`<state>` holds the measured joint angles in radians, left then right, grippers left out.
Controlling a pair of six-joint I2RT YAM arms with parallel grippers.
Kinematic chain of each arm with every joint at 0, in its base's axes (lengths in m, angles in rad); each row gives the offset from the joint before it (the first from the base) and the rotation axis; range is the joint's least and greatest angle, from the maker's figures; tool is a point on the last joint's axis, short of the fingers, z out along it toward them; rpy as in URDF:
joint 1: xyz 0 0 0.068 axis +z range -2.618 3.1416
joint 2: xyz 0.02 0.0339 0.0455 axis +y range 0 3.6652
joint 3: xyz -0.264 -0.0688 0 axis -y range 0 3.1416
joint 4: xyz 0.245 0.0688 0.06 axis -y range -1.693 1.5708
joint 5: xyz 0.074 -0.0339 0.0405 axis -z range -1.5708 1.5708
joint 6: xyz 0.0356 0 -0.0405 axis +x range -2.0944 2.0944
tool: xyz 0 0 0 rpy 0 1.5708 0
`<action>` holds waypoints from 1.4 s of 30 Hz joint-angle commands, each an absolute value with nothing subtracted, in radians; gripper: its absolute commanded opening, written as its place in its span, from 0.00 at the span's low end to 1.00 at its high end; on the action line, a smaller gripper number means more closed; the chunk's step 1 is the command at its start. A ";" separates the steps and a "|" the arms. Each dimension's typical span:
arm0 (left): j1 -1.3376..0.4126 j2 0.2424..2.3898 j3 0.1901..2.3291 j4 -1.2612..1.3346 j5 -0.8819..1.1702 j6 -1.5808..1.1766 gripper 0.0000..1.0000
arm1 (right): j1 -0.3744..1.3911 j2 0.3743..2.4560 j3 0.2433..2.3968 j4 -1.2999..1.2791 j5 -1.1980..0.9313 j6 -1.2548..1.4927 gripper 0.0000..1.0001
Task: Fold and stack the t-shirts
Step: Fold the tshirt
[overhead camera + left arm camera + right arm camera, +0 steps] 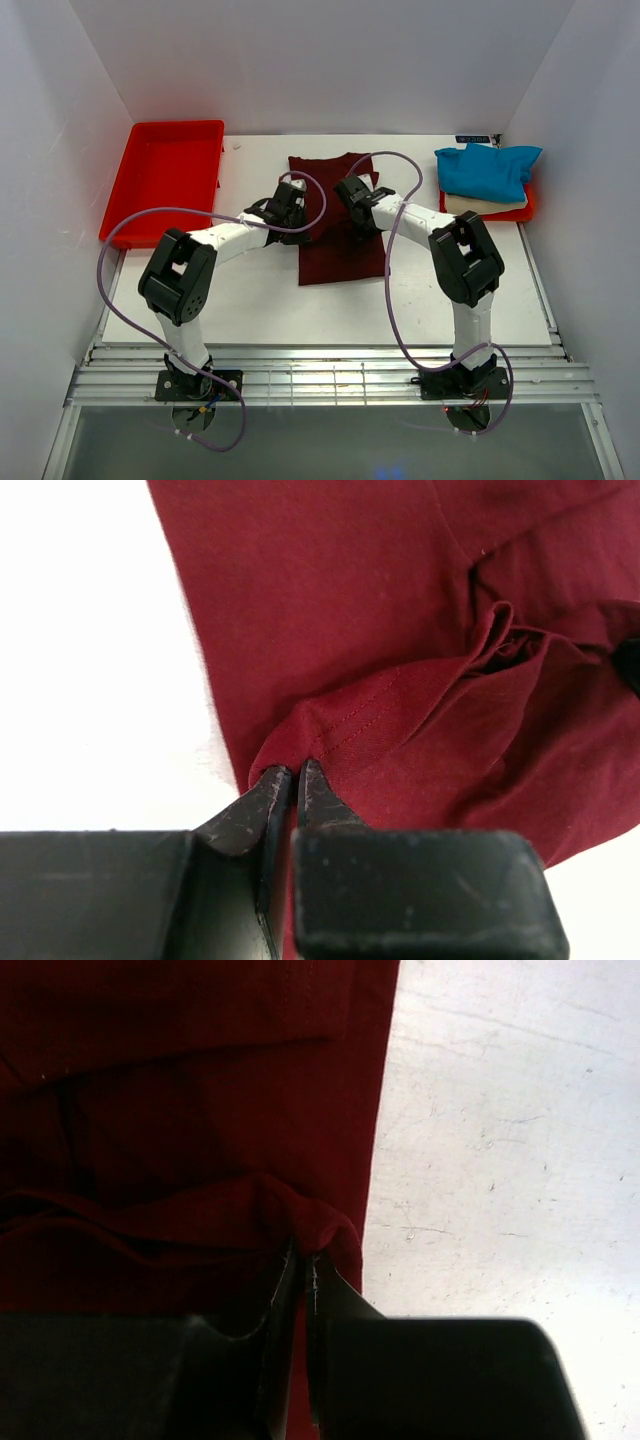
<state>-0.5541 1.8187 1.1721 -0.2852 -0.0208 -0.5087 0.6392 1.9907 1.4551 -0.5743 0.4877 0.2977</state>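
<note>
The dark maroon t-shirt (pixel 338 235) lies partly folded in the middle of the white table. My left gripper (pixel 294 192) is shut on its left edge, where a hemmed fold of maroon cloth (pixel 330 730) bunches between the black fingertips (pixel 268 785). My right gripper (pixel 350 190) is shut on the right edge; the maroon cloth (pixel 200 1110) rises into a ridge at its fingertips (pixel 325 1272). Both grippers hold the shirt about midway along its length, at opposite edges. A bright blue t-shirt (pixel 487 168) lies folded on a cream t-shirt (pixel 480 204) at the back right.
An empty red tray (pixel 165 178) stands at the back left. Another red tray (pixel 527 208) holds the blue and cream shirts at the back right. White walls close in the table on three sides. Purple cables loop from both arms.
</note>
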 commanded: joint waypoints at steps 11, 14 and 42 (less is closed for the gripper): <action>-0.534 1.761 1.278 -0.334 -0.224 -0.532 0.59 | 0.586 2.008 1.603 -0.545 0.638 0.249 0.41; -0.534 1.753 1.307 -0.368 -0.262 -0.535 0.63 | 0.580 1.984 1.617 -0.545 0.666 0.239 0.44; -0.545 1.681 1.031 -0.147 0.123 -0.614 0.63 | 0.563 1.672 1.097 -0.321 0.063 0.365 0.45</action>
